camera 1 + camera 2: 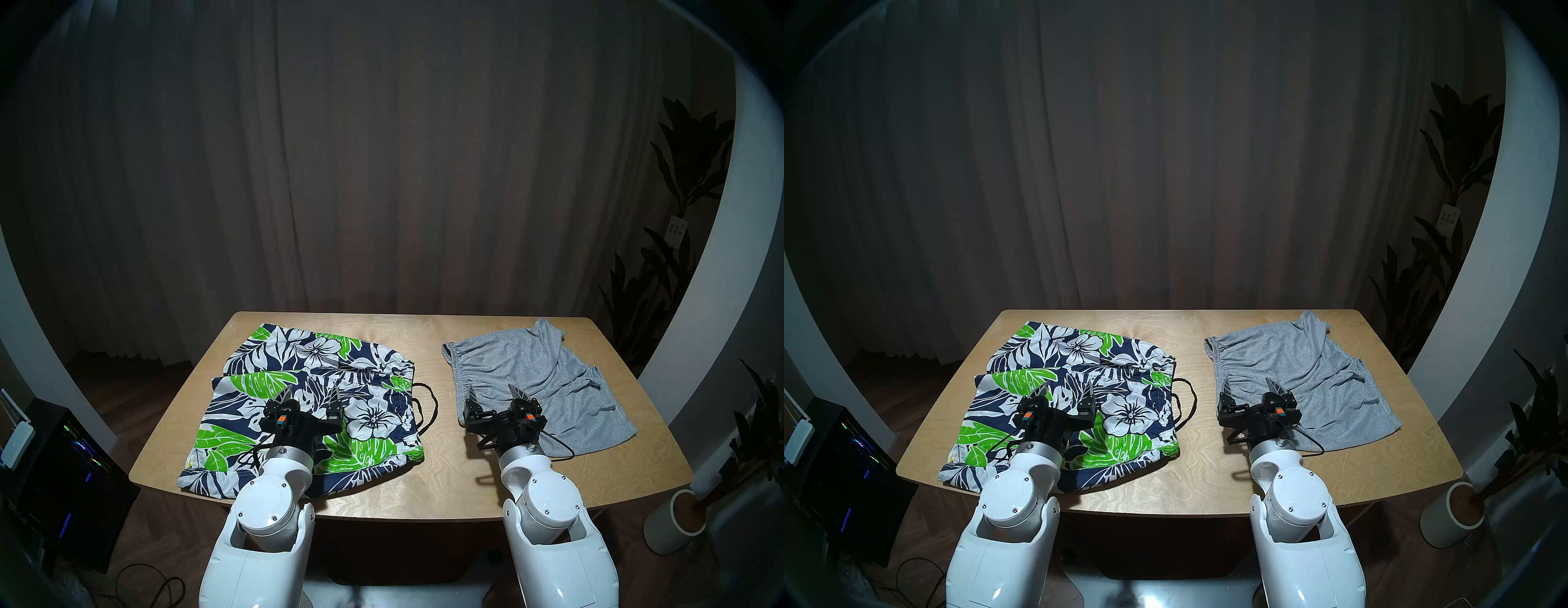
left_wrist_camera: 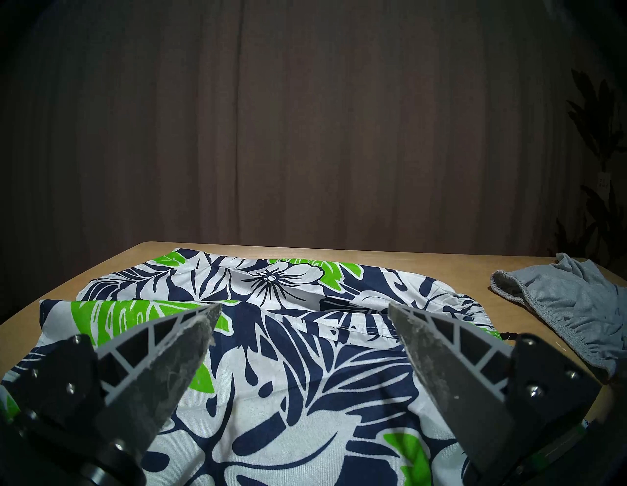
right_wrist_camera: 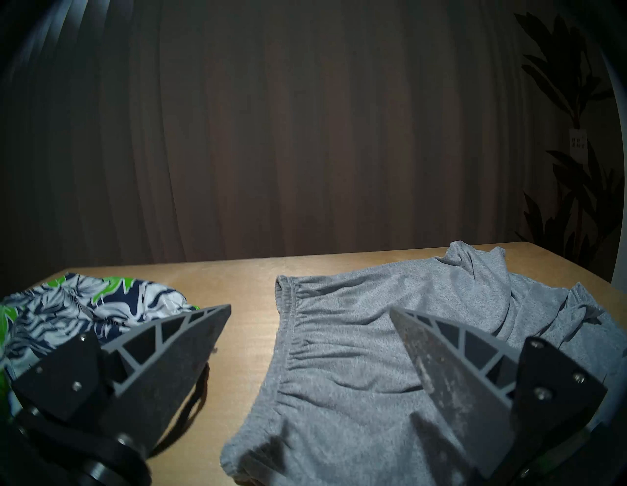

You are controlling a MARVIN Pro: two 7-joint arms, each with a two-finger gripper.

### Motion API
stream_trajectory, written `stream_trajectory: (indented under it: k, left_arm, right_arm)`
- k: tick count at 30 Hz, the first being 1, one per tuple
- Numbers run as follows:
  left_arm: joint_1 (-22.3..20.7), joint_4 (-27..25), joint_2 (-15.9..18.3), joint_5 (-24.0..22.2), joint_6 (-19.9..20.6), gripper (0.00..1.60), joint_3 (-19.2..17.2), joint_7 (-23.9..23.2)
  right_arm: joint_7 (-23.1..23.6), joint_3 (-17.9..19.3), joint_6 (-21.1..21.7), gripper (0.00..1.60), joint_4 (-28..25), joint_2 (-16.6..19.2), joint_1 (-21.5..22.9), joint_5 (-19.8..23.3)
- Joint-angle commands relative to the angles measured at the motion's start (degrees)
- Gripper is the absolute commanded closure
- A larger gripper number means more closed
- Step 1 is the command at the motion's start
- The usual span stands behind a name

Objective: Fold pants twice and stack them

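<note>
We note both pairs unfolded and apart on the table (image 1: 428,471), floral shorts (image 1: 322,382) under the left gripper (image 1: 313,395), grey shorts (image 1: 551,382) under the right gripper (image 1: 496,397), jaws spread empty, likely poised to start.

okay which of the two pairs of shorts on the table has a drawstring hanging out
The floral shorts, on the table's left under the left hand: a dark drawstring loops out from the waistband. The grey shorts on the right show only a plain elastic waist.
</note>
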Motion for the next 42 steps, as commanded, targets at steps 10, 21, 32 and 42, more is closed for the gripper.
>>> stream_trajectory:
  k: [10,21,32,42]
  left_arm:
    - [0.9,-7.7,-2.2,-17.1,0.0,0.0,-4.3,-2.1]
    - [2.3,-9.8,-3.1,-28.2,1.8,0.0,-6.5,-3.3]
    - [3.5,-13.1,-3.1,-39.4,8.5,0.0,-6.0,-6.7]
    - [3.7,-14.6,-2.9,-51.0,19.9,0.0,-6.9,-7.7]
  right_arm:
    - [-1.4,0.8,10.2,0.0,-10.5,-1.4,1.7,22.1]
    - [-5.5,2.9,20.2,0.0,-12.2,-2.1,1.4,37.1]
    - [-11.9,7.2,29.7,0.0,-16.4,-3.3,1.2,52.5]
    - [-21.5,10.9,36.6,0.0,-20.4,-4.2,0.3,63.9]
